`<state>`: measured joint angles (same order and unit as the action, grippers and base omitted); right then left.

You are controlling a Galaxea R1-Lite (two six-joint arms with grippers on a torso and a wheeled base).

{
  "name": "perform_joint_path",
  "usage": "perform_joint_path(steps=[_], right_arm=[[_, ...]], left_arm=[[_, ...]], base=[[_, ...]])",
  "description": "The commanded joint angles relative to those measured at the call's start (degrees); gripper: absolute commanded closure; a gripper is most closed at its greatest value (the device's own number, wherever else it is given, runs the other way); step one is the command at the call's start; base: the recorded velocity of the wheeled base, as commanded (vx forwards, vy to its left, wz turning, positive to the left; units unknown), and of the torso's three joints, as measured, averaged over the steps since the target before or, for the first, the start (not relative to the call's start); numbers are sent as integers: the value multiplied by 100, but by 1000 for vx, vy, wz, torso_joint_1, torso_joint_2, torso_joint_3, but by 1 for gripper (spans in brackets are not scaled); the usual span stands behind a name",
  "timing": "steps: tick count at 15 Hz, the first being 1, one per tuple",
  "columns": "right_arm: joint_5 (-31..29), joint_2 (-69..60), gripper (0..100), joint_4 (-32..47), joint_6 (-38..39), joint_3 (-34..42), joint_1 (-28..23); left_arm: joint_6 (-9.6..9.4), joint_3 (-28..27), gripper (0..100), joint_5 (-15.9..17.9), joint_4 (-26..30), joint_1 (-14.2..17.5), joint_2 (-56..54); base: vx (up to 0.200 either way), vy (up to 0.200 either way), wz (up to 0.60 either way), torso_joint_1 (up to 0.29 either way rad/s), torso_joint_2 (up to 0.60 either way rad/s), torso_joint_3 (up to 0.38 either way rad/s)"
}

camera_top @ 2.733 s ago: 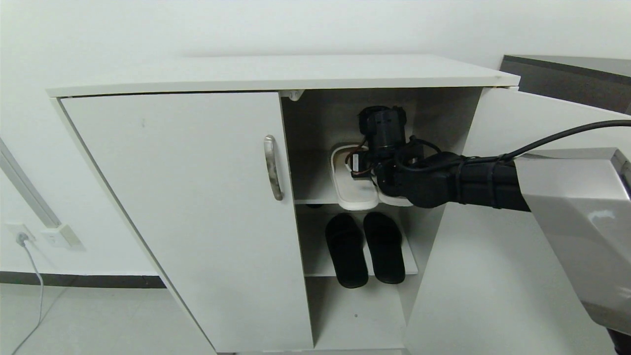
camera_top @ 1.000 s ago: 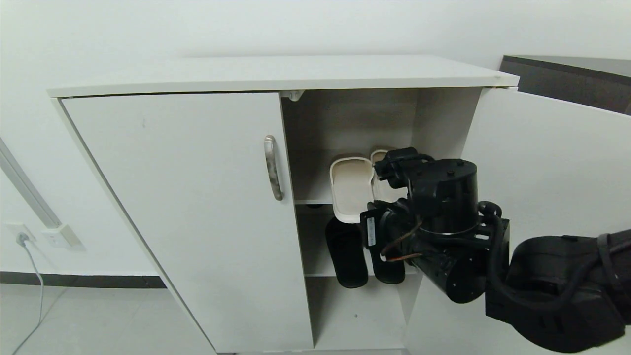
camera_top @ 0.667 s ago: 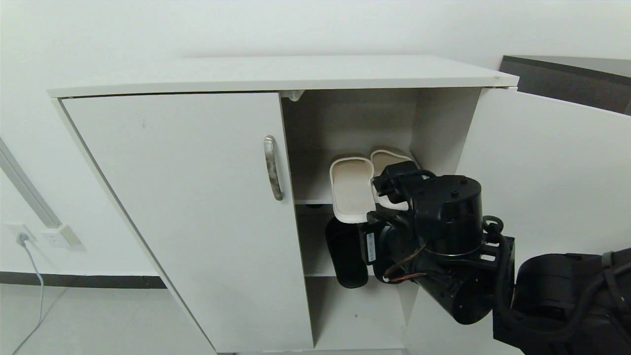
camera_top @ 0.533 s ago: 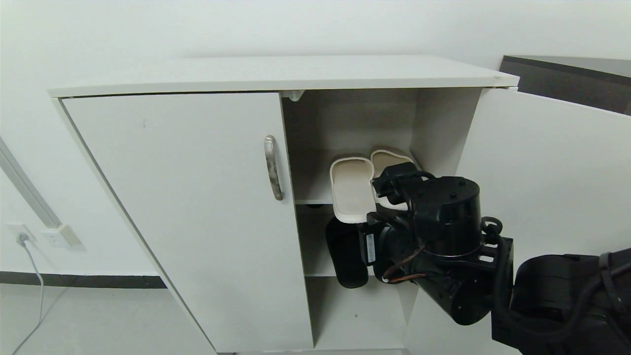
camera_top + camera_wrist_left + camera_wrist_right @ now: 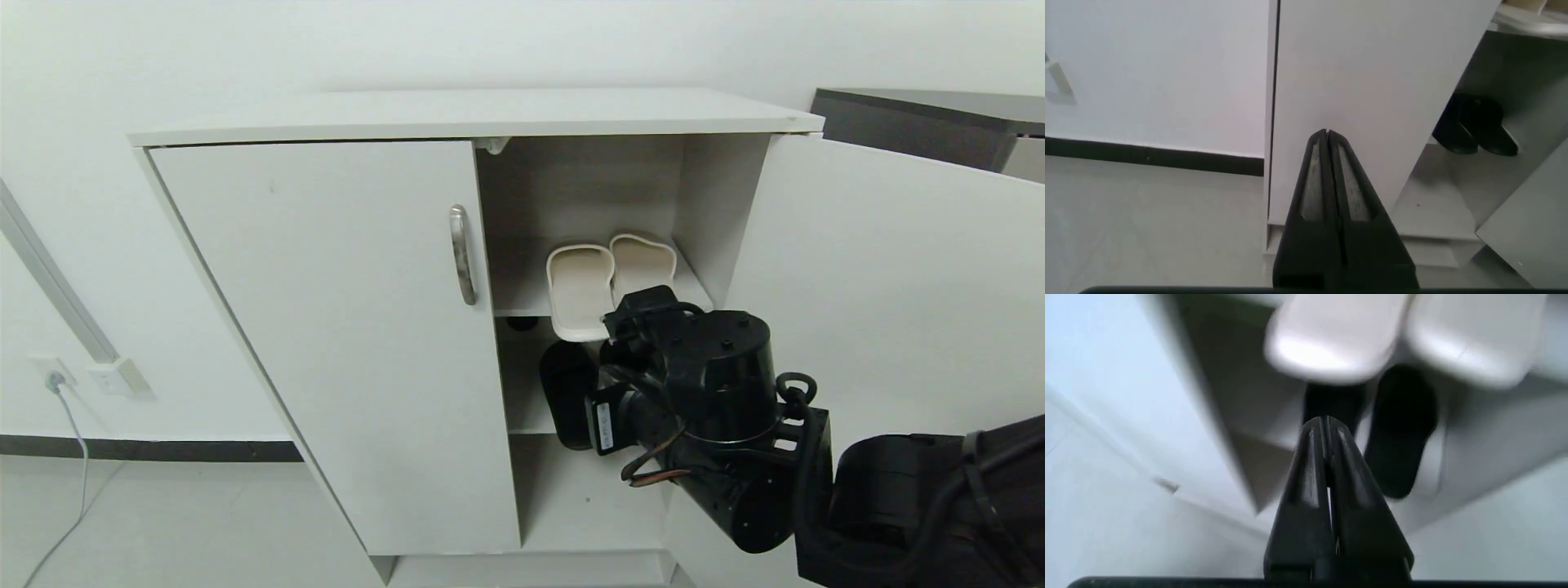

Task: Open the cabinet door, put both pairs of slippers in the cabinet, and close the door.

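Now both pairs are in the cabinet (image 5: 473, 114). The white slippers (image 5: 608, 278) sit at the front edge of the upper shelf (image 5: 518, 286). The black slippers (image 5: 567, 392) sit on the lower shelf (image 5: 522, 412). The right gripper (image 5: 1327, 425) is pinched closed with nothing in it, and so is the left gripper (image 5: 1325, 135). Only the open door (image 5: 882, 286) is left to close.

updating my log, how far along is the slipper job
Done: the right door is open, the white slippers sit on the upper shelf and the black slippers on the shelf below. In hand: nothing; the right gripper is shut and empty, just outside the opening. Left: closing the right door.
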<state>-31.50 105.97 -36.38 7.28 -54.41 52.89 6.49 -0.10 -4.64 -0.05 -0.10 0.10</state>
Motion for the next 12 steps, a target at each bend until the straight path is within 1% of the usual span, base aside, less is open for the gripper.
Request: perform_joint_path(steps=[1, 4, 10, 12], right_arm=[[-5, 169, 100, -98, -7, 35, 45], [-14, 266, 100, -370, -33, 97, 45], [-5, 248, 100, -432, -33, 238, 45], [30, 257, 100, -669, -51, 334, 37]], left_arm=[[2, 1, 100, -1, -4, 1, 8], [2, 1, 100, -1, -4, 1, 8], [2, 1, 100, -1, -4, 1, 8], [2, 1, 100, -1, -4, 1, 8]], base=[[-200, 0, 0, 2, 2, -2], [-200, 0, 0, 1, 1, 6], [-200, 0, 0, 5, 2, 2], [-200, 0, 0, 0, 2, 7]])
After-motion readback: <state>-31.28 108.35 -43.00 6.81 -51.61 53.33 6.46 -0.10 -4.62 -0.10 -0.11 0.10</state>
